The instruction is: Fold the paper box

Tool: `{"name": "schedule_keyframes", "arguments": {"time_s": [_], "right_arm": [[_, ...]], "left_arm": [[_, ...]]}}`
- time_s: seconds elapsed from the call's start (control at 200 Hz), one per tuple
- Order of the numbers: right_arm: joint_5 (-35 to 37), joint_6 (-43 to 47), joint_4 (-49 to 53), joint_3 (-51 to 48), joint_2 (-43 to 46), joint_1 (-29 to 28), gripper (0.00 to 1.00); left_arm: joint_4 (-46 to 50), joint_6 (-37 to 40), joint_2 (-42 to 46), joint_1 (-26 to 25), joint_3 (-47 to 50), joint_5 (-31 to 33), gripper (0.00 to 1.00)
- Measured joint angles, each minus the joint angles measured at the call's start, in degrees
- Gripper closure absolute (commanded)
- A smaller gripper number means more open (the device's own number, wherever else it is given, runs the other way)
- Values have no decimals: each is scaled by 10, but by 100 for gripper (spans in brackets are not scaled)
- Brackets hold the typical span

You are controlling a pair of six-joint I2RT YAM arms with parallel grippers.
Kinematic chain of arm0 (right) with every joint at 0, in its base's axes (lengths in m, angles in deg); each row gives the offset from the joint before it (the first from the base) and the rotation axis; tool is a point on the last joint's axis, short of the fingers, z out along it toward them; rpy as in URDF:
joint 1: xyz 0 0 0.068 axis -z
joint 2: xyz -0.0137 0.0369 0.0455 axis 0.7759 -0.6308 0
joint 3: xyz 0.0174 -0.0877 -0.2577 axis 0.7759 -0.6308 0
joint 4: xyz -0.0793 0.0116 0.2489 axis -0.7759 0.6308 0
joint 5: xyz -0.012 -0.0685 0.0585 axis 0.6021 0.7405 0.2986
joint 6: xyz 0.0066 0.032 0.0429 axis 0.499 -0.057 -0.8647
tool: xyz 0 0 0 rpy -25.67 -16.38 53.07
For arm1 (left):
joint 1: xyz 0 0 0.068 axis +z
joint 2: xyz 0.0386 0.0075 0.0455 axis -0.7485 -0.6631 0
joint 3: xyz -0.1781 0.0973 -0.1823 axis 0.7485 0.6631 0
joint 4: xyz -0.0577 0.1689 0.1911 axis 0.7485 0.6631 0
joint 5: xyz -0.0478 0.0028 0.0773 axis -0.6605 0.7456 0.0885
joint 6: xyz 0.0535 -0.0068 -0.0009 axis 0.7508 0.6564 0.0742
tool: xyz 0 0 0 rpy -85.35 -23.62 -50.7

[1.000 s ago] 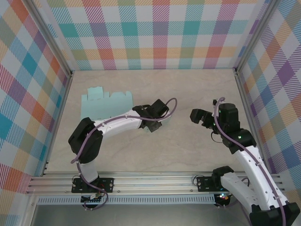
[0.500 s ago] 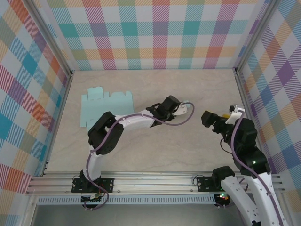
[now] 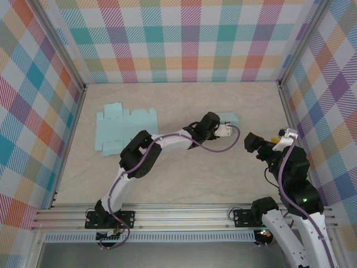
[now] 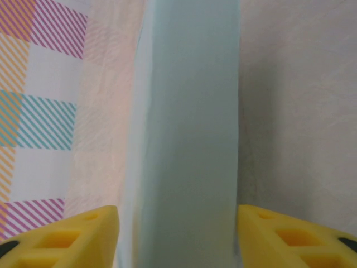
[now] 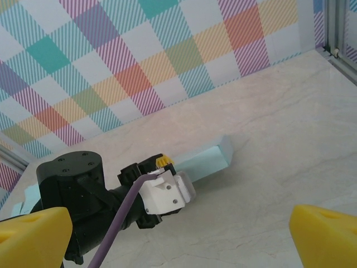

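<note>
Straddles the folded paper box (image 4: 184, 111) with the left pincer (image 4: 177, 237), pads (image 4: 61, 234) at both sides; clamped or slack, cannot tell. Rests it on the worktop (image 3: 184, 173), well right of the flat blank (image 3: 125, 128). Leaves the right pincer (image 3: 265, 139) gaping and empty, farther right of that blank. Best to press evenly along the creases, no skewing. Counts one folded box, one flat blank, two pincers.

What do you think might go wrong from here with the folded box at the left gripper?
1. The folded box fills the whole gap of the left gripper, but a firm grip isn't evident, so it might slip or spring open.
2. The open right gripper sits close to the outstretched left arm, so the two might collide.
</note>
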Motion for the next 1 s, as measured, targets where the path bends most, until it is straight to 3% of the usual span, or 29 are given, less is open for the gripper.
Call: {"name": "schedule_keyframes", "arguments": {"time_s": [0.19, 0.42, 0.625, 0.745, 0.88, 1.0], "right_arm": [[-4, -7, 0, 0, -13, 0, 0], [-17, -9, 3, 6, -34, 0, 0], [-21, -9, 5, 10, -45, 0, 0], [-15, -8, 4, 10, -45, 0, 0], [-6, -8, 3, 7, -45, 0, 0], [-6, -8, -4, -3, -45, 0, 0]], "left_arm": [[4, -17, 6, -2, 20, -10, 0], [-32, -76, 120, -10, 167, -3, 0], [-67, -235, 335, 9, 287, 70, 0], [-30, -408, 460, 98, 329, 102, 0], [76, -621, 587, 260, 387, 134, 14], [190, -764, 676, 343, 443, 142, 10]]}}
